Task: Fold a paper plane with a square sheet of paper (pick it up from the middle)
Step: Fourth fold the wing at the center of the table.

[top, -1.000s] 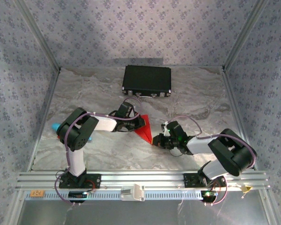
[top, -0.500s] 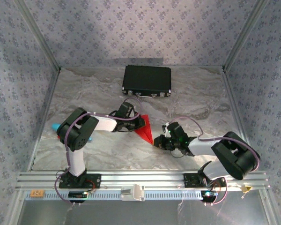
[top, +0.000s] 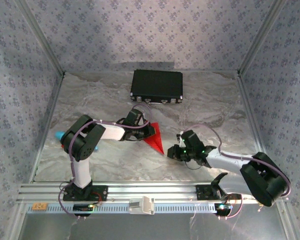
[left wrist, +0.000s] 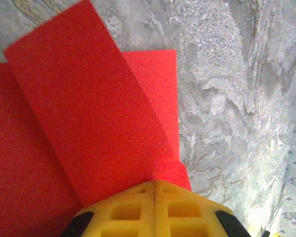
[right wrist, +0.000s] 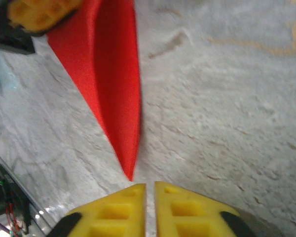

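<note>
The square sheet of paper is folded into a slim red pointed dart, the paper plane (top: 155, 138), lying mid-table with its sharp tip toward the right arm. My left gripper (top: 148, 131) is shut on its wide rear end. In the left wrist view the yellow jaws (left wrist: 154, 183) meet on the red folds (left wrist: 89, 123). My right gripper (top: 172, 151) sits just off the tip. In the right wrist view its jaws (right wrist: 150, 186) stand a narrow gap apart with nothing between them, the red tip (right wrist: 130, 173) just in front.
A black rectangular case (top: 157, 85) lies at the back of the marbled table (top: 215, 110). A small turquoise object (top: 58, 134) sits by the left wall, behind the left arm. Patterned walls close in three sides.
The right gripper has drawn back to the right, off the plane's tip, and its jaws have parted slightly. Its arm has swung lower and rightward. The left gripper has stayed put.
</note>
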`<state>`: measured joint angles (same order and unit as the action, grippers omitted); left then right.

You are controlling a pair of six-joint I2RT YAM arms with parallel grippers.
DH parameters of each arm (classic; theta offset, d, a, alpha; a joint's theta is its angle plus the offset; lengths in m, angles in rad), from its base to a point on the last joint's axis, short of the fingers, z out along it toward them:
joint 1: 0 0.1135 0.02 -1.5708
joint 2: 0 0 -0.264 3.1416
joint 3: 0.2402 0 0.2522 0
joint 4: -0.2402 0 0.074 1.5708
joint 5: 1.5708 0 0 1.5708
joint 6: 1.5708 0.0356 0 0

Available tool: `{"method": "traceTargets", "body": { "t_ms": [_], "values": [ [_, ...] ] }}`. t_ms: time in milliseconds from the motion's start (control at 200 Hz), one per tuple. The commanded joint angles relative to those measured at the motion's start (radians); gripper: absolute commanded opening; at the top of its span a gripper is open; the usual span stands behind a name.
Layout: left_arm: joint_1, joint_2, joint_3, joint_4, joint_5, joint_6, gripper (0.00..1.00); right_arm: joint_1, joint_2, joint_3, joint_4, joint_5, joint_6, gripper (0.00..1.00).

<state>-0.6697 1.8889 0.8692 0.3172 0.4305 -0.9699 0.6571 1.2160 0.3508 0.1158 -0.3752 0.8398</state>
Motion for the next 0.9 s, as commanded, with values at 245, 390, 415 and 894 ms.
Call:
{"method": "traceTargets", "body": {
  "t_ms": [245, 390, 415, 894],
  "values": [
    [0.002, 0.039, -0.012, -0.039, -0.028, 0.010, 0.06, 0.039, 0.182, 0.247, -0.038, -0.074, -0.114, 0.02],
    [0.001, 0.039, -0.013, -0.040, -0.027, 0.010, 0.06, 0.074, 0.282, 0.326, -0.068, -0.044, -0.128, 0.02],
    [0.001, 0.038, -0.013, -0.041, -0.026, 0.011, 0.06, 0.078, 0.294, 0.335, -0.080, -0.032, -0.133, 0.02],
    [0.002, 0.037, -0.016, -0.044, -0.026, 0.013, 0.06, 0.047, 0.393, 0.328, -0.052, -0.020, -0.138, 0.01]
  ]
}}
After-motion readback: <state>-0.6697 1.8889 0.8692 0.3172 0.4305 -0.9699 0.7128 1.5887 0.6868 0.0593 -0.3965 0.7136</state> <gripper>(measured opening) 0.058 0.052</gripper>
